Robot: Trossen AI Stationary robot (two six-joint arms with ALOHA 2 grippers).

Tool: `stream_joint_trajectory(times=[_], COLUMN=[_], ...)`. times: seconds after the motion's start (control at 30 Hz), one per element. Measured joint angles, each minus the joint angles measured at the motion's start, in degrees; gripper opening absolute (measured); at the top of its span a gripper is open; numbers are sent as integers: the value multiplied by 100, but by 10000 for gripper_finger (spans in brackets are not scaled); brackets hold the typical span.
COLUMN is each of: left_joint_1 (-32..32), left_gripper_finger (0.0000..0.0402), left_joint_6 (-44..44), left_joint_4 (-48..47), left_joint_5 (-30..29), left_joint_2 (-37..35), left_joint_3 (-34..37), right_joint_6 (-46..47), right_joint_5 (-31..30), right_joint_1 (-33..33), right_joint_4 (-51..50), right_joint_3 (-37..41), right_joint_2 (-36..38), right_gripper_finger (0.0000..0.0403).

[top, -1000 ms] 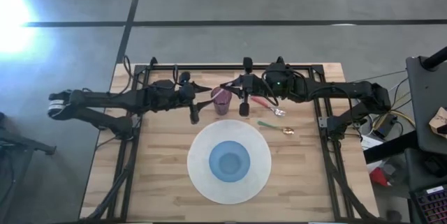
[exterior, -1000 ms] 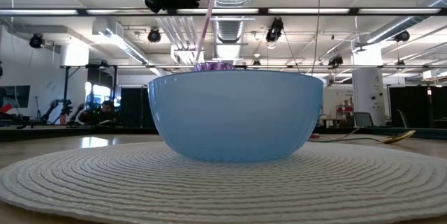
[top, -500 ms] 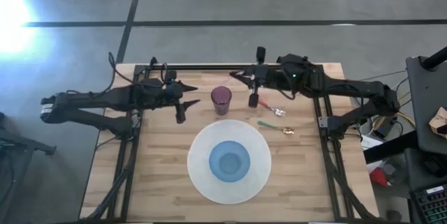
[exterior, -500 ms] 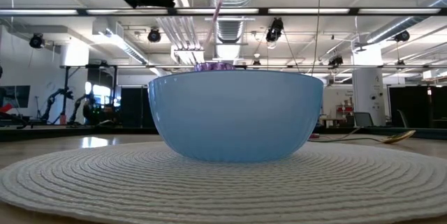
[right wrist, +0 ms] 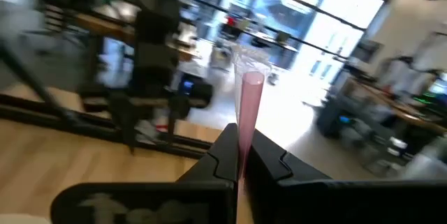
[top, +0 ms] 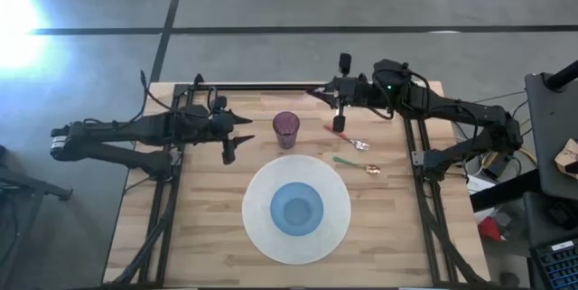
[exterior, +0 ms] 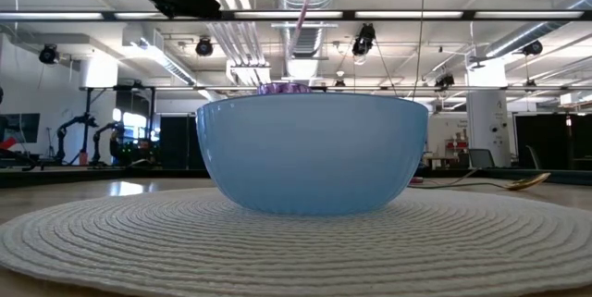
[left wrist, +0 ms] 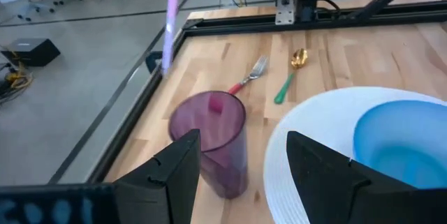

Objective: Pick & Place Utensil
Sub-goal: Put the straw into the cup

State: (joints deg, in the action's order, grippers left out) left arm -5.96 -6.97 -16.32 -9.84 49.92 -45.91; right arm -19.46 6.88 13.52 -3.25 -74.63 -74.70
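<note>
A purple cup (top: 286,130) stands upright on the table, far of a white round mat (top: 257,227) that carries a blue bowl (top: 296,209). My right gripper (top: 325,94) hangs in the air to the cup's far right, shut on a long pink utensil (right wrist: 246,109). In the low view the pink utensil (exterior: 303,6) shows high above the bowl (exterior: 313,154). My left gripper (top: 240,130) is open, left of the cup (left wrist: 209,137), and touches nothing. A red-handled fork (top: 349,138) and a green-handled spoon (top: 356,163) lie flat on the table right of the cup. My right gripper pinches the pink utensil between its two fingers (right wrist: 223,151) at one end (right wrist: 242,155). The fingers come from the table's right. The rest of the utensil hangs steeply down from the fingertips. It is lifted clear of the cup and the table.
Black frame rails (top: 271,85) run along the table's far edge and under both arms. The mat and bowl fill the near middle. Bare wood (top: 203,227) lies left of the mat and bare wood (top: 388,227) to its right. The fork (left wrist: 249,76) and spoon (left wrist: 290,76) sit beyond the cup in the left wrist view.
Both grippers have drawn away from the cup. My right gripper has moved toward the table's right and far edge, carrying the pink utensil, whose lower end has risen away from the cup. My left gripper has pulled back toward the left edge. The cup has stayed put.
</note>
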Motion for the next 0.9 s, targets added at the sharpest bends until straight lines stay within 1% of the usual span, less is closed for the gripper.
stream_joint_trajectory(times=[0.07,0.2,0.33,0.7,0.9], left_joint_1=[0,0,0,-4,-4], left_gripper_finger=[207,207,207,207,207], left_joint_6=[41,165,281,287,291], left_joint_4=[287,922,1162,1187,1205], left_joint_5=[3,1,1,-3,-5], left_joint_2=[-3,-15,-74,-91,-91], left_joint_3=[229,689,989,1054,1054], right_joint_6=[43,57,131,177,460], right_joint_5=[224,244,261,268,277], right_joint_1=[37,46,43,39,39], right_joint_4=[-2,-155,-253,-235,-241], right_joint_3=[0,3,9,13,14], right_joint_2=[-50,-226,-385,-653,-892], right_gripper_finger=[8,8,8,8,8])
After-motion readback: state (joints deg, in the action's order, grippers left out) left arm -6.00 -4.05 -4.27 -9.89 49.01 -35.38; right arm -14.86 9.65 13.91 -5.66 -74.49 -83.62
